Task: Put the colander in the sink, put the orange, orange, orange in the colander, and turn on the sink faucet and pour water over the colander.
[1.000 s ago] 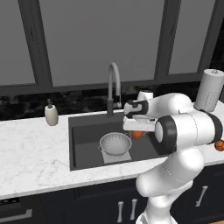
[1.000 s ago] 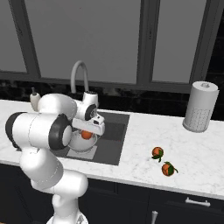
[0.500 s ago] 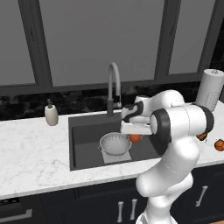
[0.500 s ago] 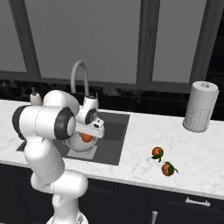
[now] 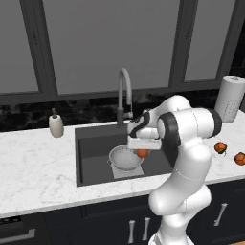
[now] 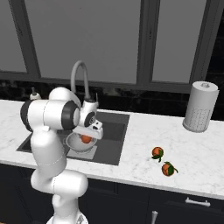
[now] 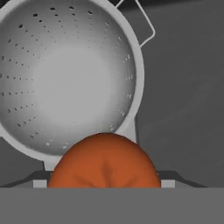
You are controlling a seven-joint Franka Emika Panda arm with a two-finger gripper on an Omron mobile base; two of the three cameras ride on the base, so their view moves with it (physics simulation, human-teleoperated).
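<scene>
**An orange over the sink**

The white table [image 5: 38,172] had a dark sink [image 5: 91,158] in it. The colander [image 5: 125,158] sat on the sink floor (nothing was in it). The fingers [image 5: 141,152] were clamped on one orange [image 7: 104,162] just above the colander's rim. Two more oranges [image 6: 157,152] [image 6: 167,169] lay on the table, well apart from the sink.

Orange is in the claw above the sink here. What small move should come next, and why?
Probably a short shift to centre over the colander, then release. In the hand view the held orange sits at the colander's rim, not over its empty bowl; the claw hangs just beside it in the sink.
</scene>
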